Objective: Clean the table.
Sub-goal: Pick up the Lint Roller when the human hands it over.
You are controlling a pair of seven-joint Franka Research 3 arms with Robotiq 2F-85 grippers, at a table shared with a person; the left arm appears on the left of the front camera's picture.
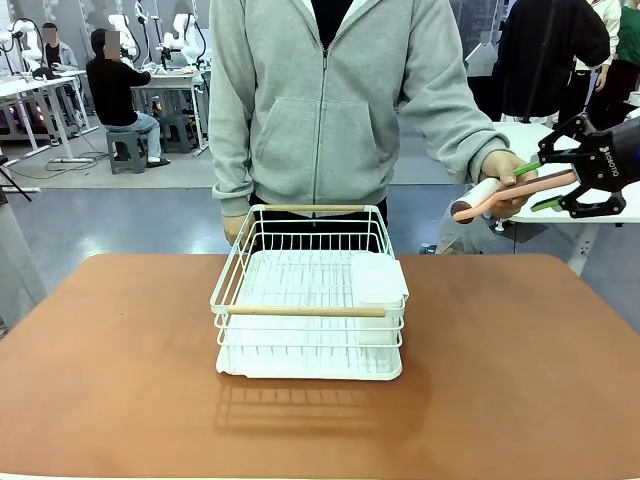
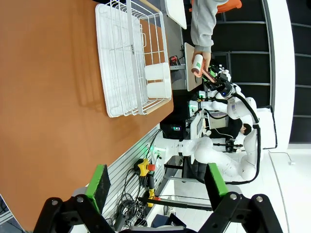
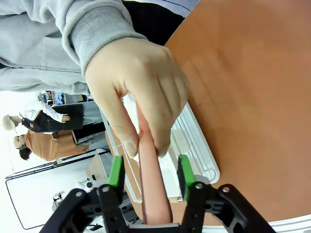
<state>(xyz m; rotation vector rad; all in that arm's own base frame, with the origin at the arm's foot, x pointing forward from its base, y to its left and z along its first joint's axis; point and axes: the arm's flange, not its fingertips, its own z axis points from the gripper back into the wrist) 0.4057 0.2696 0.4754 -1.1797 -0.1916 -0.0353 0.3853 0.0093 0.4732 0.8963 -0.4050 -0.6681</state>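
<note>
The reddish-brown table carries a white wire dish rack at its middle. Beyond the far right corner, a person's hand holds out a roller with a white head and a pink handle. My right gripper has come in from the right, its green pads on either side of the handle. In the right wrist view the pink handle runs between the fingers of my right gripper with a narrow gap on each side, and the hand pinches it just beyond. My left gripper is open with nothing between its fingers.
The person in a grey hoodie stands at the far edge behind the rack. The tabletop is bare around the rack. Cables and equipment lie below the near table edge in the left wrist view. Other tables and people are in the background.
</note>
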